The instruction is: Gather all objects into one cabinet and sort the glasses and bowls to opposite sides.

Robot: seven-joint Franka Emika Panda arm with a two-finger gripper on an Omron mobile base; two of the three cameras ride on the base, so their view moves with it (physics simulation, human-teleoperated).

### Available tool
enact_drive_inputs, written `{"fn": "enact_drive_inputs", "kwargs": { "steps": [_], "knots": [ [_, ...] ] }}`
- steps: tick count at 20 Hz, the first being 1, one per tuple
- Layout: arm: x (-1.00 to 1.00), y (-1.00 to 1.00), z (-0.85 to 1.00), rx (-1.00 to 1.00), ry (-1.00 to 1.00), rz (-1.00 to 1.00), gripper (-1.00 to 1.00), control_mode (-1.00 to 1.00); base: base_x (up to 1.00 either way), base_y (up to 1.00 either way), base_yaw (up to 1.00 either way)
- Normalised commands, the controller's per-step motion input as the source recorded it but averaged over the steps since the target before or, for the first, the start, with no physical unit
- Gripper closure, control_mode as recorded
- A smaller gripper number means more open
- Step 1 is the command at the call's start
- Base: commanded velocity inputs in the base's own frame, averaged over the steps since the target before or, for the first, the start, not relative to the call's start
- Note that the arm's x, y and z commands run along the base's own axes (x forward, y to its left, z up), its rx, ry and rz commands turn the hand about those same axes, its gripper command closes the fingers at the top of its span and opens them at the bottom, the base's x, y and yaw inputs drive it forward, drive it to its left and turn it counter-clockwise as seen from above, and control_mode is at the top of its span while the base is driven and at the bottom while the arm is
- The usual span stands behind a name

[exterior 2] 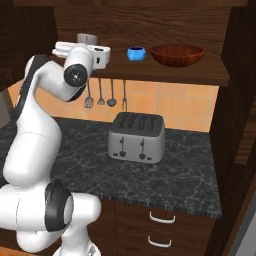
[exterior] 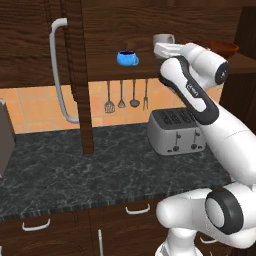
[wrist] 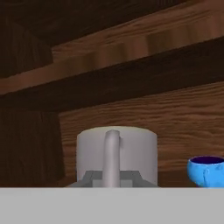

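Dark brown wood cabinet (exterior 2: 220, 80) stands open, its shelf carrying a reddish-brown bowl (exterior 2: 177, 54) at the right end, a blue cup (exterior 2: 136, 53) just left of it, and a grey-beige mug (wrist: 117, 154) whose handle the gripper (wrist: 111, 180) has closed on.

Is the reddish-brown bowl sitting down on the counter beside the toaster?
No, the reddish-brown bowl sits up on the cabinet shelf, right of the blue cup, well above the toaster.
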Motion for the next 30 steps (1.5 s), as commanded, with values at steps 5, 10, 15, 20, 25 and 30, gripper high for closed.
{"fn": "enact_drive_inputs", "kwargs": {
  "steps": [5, 10, 15, 20, 25, 30],
  "knots": [
    [0.94, -0.03, 0.0, 0.0, -0.06, 0.0, 1.0, -1.0, 0.0, 0.0, 0.0],
    [0.63, 0.02, -0.12, -0.05, 0.1, 0.03, 1.0, -1.0, 0.0, 0.0, 0.0],
    [0.49, 0.0, -0.01, -0.21, 0.01, 0.0, 1.0, -1.0, 0.0, 0.0, 0.0],
    [0.02, -0.05, -0.14, -0.28, 0.02, 0.01, 1.0, -1.0, 0.0, 0.0, 0.0],
    [0.0, -0.12, -0.09, -0.25, 0.03, 0.01, 1.0, -1.0, 0.0, 0.0, 0.0],
    [0.0, -0.24, -0.08, -0.09, 0.02, 0.01, 1.0, -1.0, 0.0, 0.0, 0.0]
  ]
}}
